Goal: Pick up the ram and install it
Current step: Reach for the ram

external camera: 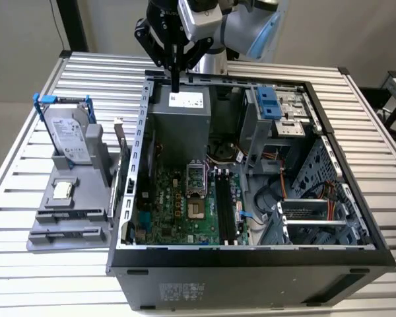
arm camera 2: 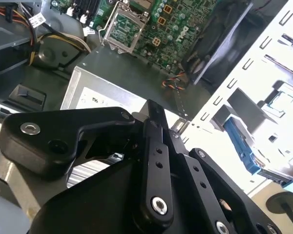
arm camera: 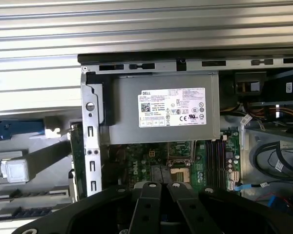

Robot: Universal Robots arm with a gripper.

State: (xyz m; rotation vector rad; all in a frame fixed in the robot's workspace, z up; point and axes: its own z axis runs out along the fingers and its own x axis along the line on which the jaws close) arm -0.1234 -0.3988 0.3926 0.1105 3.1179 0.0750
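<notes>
In the exterior view, cut off by the top edge: the arm (external camera: 241, 26) and the upper part of the hand (external camera: 175, 82). Whole, just above the bottom edge: the front of the computer case (external camera: 251, 281). In the first wrist view, hidden behind the hand's black links: part of the motherboard (arm camera: 185, 156). Too small to make out chips on the ram (arm camera: 27, 212), sunk in a slot of the grey holder (arm camera: 49, 155). In the second wrist view, blurred: the fan (arm camera 2: 224, 39). Washed out by glare and cut by the picture's edge: the blue-framed drive (arm camera 2: 241, 141). Partly covered by the hand: the label (arm camera 2: 95, 97) on the metal box (arm camera 2: 127, 73).
</notes>
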